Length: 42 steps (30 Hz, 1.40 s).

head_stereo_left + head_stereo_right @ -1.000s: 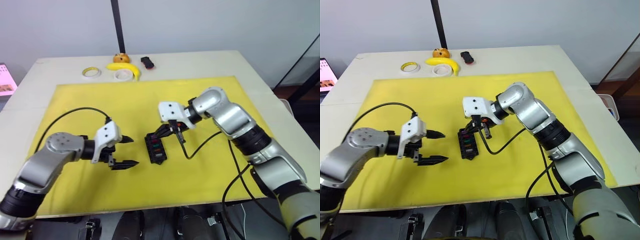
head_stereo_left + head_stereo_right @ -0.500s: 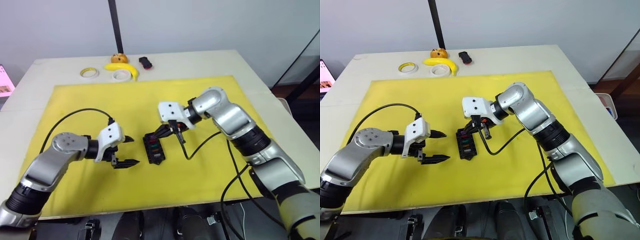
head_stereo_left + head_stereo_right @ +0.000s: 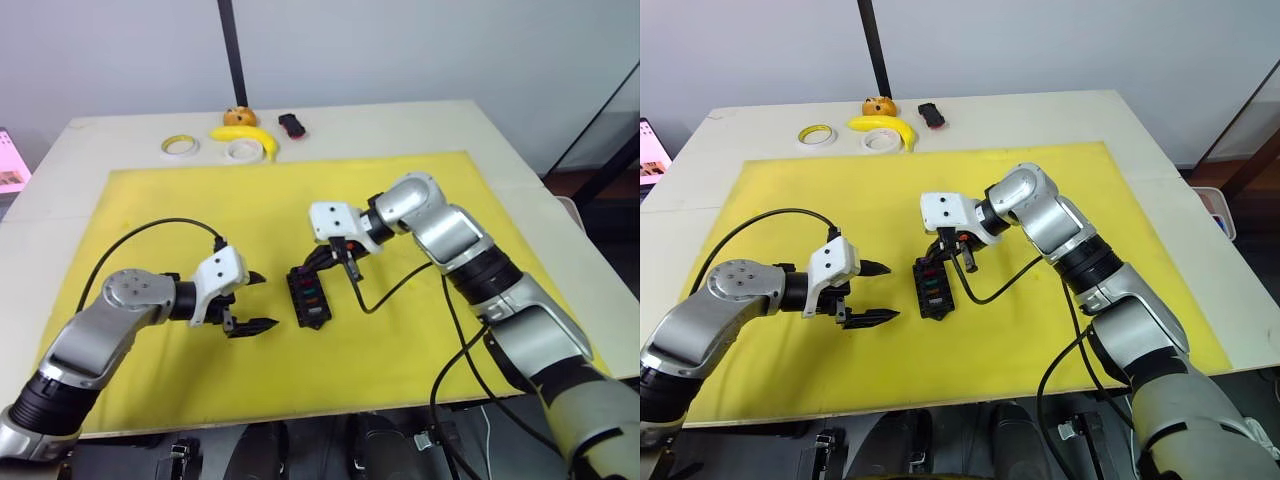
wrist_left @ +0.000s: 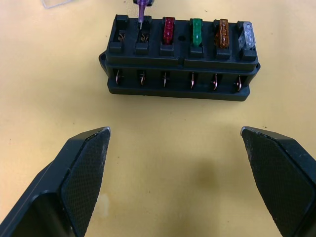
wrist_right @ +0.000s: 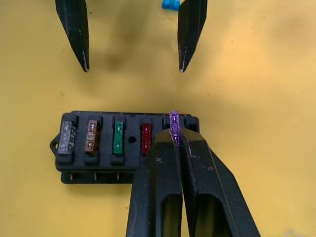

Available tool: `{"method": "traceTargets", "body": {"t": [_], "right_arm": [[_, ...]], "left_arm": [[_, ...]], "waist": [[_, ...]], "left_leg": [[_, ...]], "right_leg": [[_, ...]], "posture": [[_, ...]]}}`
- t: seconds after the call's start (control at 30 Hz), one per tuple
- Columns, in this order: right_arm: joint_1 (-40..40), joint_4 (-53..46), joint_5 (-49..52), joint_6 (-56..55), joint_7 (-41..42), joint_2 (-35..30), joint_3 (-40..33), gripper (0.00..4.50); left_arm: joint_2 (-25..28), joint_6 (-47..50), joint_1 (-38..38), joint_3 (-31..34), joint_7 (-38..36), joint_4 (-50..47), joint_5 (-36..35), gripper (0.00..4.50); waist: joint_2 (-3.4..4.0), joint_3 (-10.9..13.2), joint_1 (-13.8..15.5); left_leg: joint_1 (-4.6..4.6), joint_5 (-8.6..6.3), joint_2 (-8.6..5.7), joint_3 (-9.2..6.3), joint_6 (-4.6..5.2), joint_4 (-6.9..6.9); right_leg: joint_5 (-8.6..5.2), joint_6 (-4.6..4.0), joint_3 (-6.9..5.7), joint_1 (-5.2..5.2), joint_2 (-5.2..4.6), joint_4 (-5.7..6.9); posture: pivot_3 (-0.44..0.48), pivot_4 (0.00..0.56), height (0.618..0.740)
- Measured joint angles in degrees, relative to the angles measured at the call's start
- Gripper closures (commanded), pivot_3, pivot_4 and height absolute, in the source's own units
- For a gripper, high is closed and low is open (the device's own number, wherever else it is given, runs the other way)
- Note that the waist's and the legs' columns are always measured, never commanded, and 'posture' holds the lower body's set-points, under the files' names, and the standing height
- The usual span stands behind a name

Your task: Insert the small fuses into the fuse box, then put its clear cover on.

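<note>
the fuse box (image 4: 180, 59) lies on the yellow mat (image 3: 400, 340) between our two hands, just under our right hand (image 5: 176, 137) and a little way in front of our left hand (image 3: 258, 302). four fuses sit in one row of it: a grey fuse (image 5: 66, 137), an amber fuse (image 5: 92, 135), a green fuse (image 5: 117, 138) and a red fuse (image 5: 146, 138). our right hand is clenched on the purple fuse (image 5: 174, 123), held upright between the fingertips with its prongs at the slot next to the red one; we cannot tell whether it is seated. the end slot beside it stands empty. our left hand is spread wide and grasps nothing, its fingers (image 4: 84, 173) pointing at the side of the box. a blue fuse (image 5: 171, 4) lies loose on the mat beyond the left hand, seen between its fingers from our right wrist. a corner of the clear cover (image 4: 61, 2) lies on the mat just past the box. at the far edge of the table (image 3: 420, 125) lie two tape rolls (image 3: 210, 148), a banana (image 3: 250, 135) and a small black-and-red object (image 3: 292, 125).
</note>
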Motion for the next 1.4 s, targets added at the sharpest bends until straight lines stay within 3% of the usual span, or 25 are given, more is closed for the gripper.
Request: {"method": "traceTargets", "body": {"t": [1.4], "right_arm": [[0.92, 4.60, -3.78, -4.12, -0.03, 2.68, 0.02, 4.50]], "left_arm": [[-1.31, -0.31, -0.79, -0.18, 0.60, 0.09, 1.69, 0.06]], "waist": [[0.00, 0.00, -0.02]], "left_leg": [[0.00, 0.00, -0.01, 0.00, 0.00, 0.00]], "right_leg": [[0.00, 0.00, 0.00, 0.00, 0.00, 0.01]], "posture": [[0.000, 0.150, 0.740]]}}
